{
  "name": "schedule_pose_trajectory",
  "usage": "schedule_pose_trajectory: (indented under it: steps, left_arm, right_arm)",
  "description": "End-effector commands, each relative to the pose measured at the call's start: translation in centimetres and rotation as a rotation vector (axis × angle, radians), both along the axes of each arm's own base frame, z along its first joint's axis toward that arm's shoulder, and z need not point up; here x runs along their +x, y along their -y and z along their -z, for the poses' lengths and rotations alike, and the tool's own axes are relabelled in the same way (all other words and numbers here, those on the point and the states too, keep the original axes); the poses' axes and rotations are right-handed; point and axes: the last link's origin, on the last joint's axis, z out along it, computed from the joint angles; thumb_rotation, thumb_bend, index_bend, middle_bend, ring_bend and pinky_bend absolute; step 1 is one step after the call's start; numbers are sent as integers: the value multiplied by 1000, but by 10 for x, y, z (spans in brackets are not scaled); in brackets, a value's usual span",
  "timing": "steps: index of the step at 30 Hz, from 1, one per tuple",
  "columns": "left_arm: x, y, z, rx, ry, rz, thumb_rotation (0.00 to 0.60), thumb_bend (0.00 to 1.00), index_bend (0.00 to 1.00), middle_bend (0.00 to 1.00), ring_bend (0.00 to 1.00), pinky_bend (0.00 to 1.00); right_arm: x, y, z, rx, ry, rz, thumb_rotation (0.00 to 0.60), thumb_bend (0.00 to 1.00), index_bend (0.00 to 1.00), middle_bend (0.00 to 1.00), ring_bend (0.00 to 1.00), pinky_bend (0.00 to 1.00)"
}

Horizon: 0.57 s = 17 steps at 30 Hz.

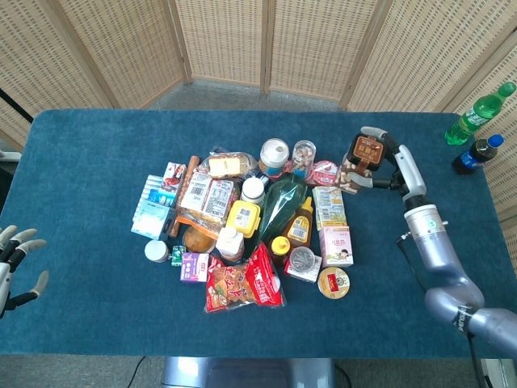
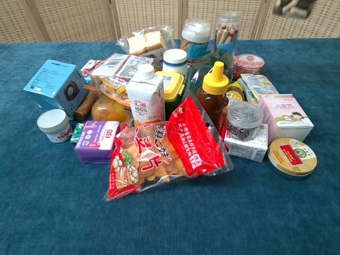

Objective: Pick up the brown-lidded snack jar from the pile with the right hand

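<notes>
item: brown-lidded snack jar [image 1: 359,162], clear-walled, filled with pale and dark bite-size pieces. location: lifted off the surface [image 1: 97,162], up and to the right of the pile, beside the pink-lidded tub [image 1: 325,172]; in the chest view only its lower end shows at the top edge [image 2: 294,6].

holder: right robot hand [image 1: 391,166], fingers wrapped around the jar's body from the side, lid left uncovered and facing up.

handling, judged: rigid plastic wall, smooth and likely a little slippery; loose contents make it light to moderate and apt to shift if tipped. best held around the mid-body as now, kept upright, without squeezing hard on the thin wall.

progress, judged: pick essentially done; jar clear of its neighbours.

nearby in pile: white-lidded jar [image 1: 274,156], biscuit-stick jar [image 1: 304,155], green bag [image 1: 283,204], honey bottle [image 1: 300,226].

apart: two drink bottles [image 1: 478,129] at the far right corner.

other: left robot hand [image 1: 14,263] at the left edge, fingers spread, holding nothing.
</notes>
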Motion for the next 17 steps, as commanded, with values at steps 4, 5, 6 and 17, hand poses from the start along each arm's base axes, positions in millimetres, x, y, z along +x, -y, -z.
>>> schedule_pose_trajectory:
  steps: [4, 5, 6, 17]
  left_arm:
    - [1, 0, 1, 0, 1, 5, 494, 451, 274, 211, 107, 0]
    - [1, 0, 1, 1, 2, 6, 494, 451, 275, 211, 107, 0]
    - [1, 0, 0, 2, 1, 6, 494, 451, 275, 211, 107, 0]
    - [-2, -2, 2, -1, 8, 6, 495, 451, 275, 213, 107, 0]
  right_arm:
    - [46, -16, -49, -56, 71, -75, 561, 0, 194, 795, 889, 358]
    - [53, -19, -53, -55, 79, -90, 560, 0, 195, 794, 889, 358]
    - [57, -20, -55, -56, 83, -100, 557, 0, 194, 794, 888, 358]
    - [70, -30, -58, -50, 64, -118, 558, 0, 192, 794, 888, 357]
